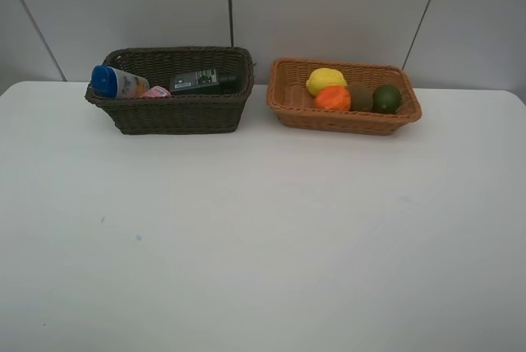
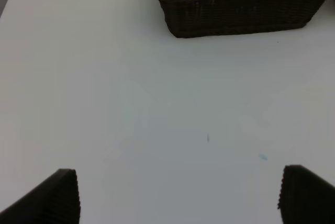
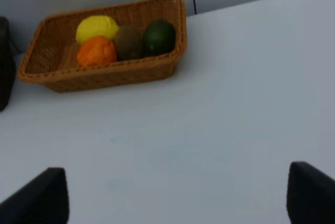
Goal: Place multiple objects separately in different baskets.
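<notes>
The dark brown basket (image 1: 181,113) at the back left holds the white bottle with blue cap (image 1: 115,82), the pink tube (image 1: 154,92) and a black item with a grey label (image 1: 201,81); I cannot tell pump bottle from case. The light tan basket (image 1: 345,122) at the back right holds the lemon (image 1: 325,80), orange (image 1: 333,98), kiwi (image 1: 360,96) and dark green fruit (image 1: 387,99). My left gripper (image 2: 178,198) is open and empty, well short of the dark basket (image 2: 241,14). My right gripper (image 3: 178,195) is open and empty, short of the tan basket (image 3: 104,75).
The white table (image 1: 263,237) stretches in front of both baskets. A grey panelled wall (image 1: 329,6) stands right behind them. Neither arm shows in the exterior high view. The dark basket's corner (image 3: 4,67) shows beside the tan one in the right wrist view.
</notes>
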`<state>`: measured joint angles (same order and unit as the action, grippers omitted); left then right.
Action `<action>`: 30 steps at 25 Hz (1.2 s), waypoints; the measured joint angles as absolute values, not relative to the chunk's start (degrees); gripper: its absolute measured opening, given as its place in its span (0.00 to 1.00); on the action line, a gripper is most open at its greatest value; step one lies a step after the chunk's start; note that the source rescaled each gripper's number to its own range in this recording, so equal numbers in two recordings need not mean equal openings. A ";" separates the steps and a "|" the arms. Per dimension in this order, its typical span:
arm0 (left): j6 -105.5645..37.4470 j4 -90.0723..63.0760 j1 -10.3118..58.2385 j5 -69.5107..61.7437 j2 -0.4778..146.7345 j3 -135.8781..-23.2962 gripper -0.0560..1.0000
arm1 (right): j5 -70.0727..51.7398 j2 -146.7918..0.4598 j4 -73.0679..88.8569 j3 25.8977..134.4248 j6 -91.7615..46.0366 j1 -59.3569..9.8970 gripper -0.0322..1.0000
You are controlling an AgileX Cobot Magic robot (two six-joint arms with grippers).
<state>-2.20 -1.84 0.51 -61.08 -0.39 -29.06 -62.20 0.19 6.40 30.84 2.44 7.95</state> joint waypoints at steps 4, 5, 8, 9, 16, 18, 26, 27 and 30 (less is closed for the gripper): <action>-2.20 -1.84 0.51 -61.08 -0.39 -29.06 0.98 | -61.75 0.19 4.08 30.06 1.59 7.66 0.97; -2.20 -1.84 0.51 -61.08 -0.39 -29.06 0.98 | -61.61 0.19 3.68 29.93 1.59 7.66 0.97; -2.20 -1.84 0.51 -61.08 -0.39 -29.06 0.98 | -61.49 0.19 3.61 29.76 1.59 7.59 0.97; -2.20 -1.84 0.51 -61.08 -0.39 -29.06 0.98 | -61.40 0.19 3.61 29.76 1.59 7.59 0.97; -2.20 -1.84 0.51 -61.08 -0.39 -29.06 0.98 | -61.35 0.19 3.41 29.76 1.59 7.59 0.97; -2.20 -1.84 0.51 -61.08 -0.39 -29.06 0.98 | -61.35 0.19 3.41 29.76 1.59 7.59 0.97; -2.20 -1.84 0.51 -61.08 -0.39 -29.06 0.98 | -61.35 0.19 3.41 29.76 1.59 7.59 0.97; -2.20 -1.84 0.51 -61.08 -0.39 -29.06 0.98 | -61.35 0.19 3.41 29.76 1.59 7.59 0.97; -2.20 -1.84 0.51 -61.08 -0.39 -29.06 0.98 | -61.35 0.19 3.41 29.76 1.59 7.59 0.97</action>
<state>-2.20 -1.84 0.51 -61.08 -0.39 -29.06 -61.35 0.19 3.41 29.76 1.59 7.59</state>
